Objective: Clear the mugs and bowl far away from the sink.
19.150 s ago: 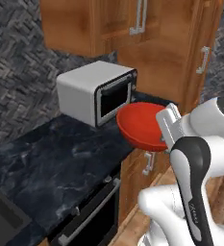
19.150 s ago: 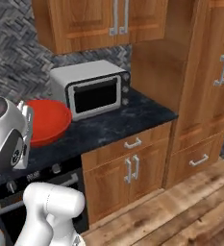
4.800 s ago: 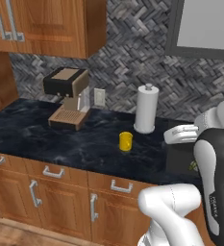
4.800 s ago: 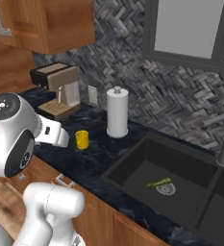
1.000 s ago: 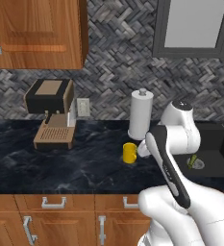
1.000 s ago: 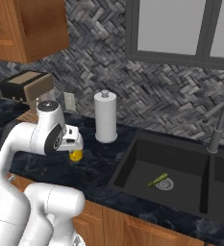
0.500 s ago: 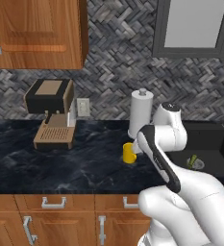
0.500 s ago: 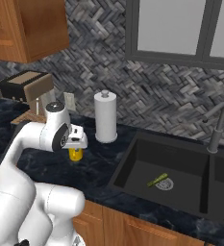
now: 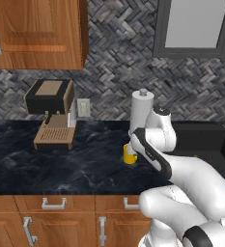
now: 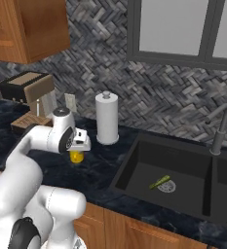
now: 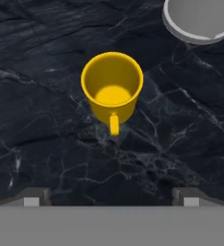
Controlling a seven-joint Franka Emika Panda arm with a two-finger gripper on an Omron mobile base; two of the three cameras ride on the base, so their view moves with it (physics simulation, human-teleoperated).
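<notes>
The supporting surface is a dark marble-patterned countertop (image 9: 85, 169) with pale veining, running along a herringbone-tiled wall above wooden base cabinets. A black recessed sink (image 10: 183, 180) is set into it at the right. Standing directly on the countertop: a coffee machine (image 9: 51, 113) at the far left, against the wall; a tall white paper-towel roll (image 10: 107, 119) upright near the wall, just left of the sink; and a yellow mug (image 11: 112, 89), upright and empty, in front of the roll and apart from it, handle toward the near edge.
</notes>
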